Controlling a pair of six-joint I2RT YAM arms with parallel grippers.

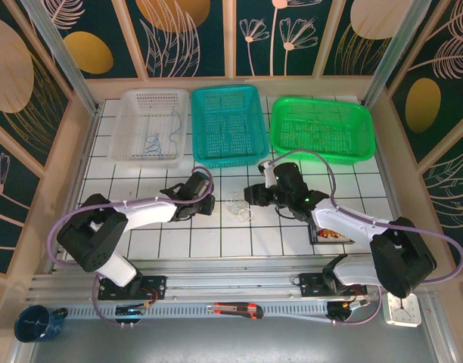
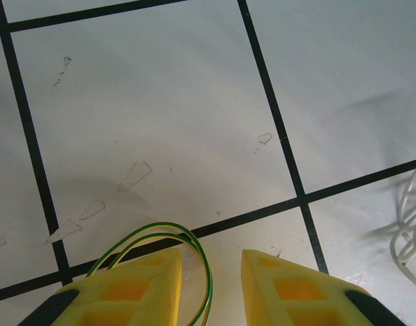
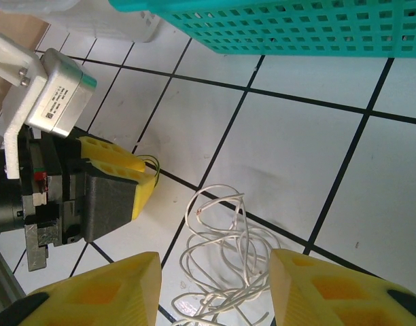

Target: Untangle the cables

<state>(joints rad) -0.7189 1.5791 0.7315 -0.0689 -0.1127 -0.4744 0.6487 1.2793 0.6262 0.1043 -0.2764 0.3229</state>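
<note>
Top external view has the cables split up. A whitish tangle [image 1: 239, 211] lies loose around the middle of the worktop [image 1: 216, 242], somewhat closer to the baskets along the far edge than to its near edge. A bluish wire [image 1: 153, 141] sits in the white basket [image 1: 129, 102] by the far left corner. The left gripper [image 1: 209, 200] and right gripper [image 1: 253, 198] face each other with the whitish tangle between them.

From the left wrist, its yellow fingers [image 2: 136, 288] stand apart. A thin green-yellow wire [image 2: 164, 226] loops round one of them and drops into the gap, which is far wider than the wire, so nothing is pinched.

From the right wrist, that gripper's fingers [image 3: 113, 292] are spread wide and hold nothing. The whitish tangle rests on the tiles just beyond them, and the teal basket [image 3: 296, 27] stands further off.
</note>
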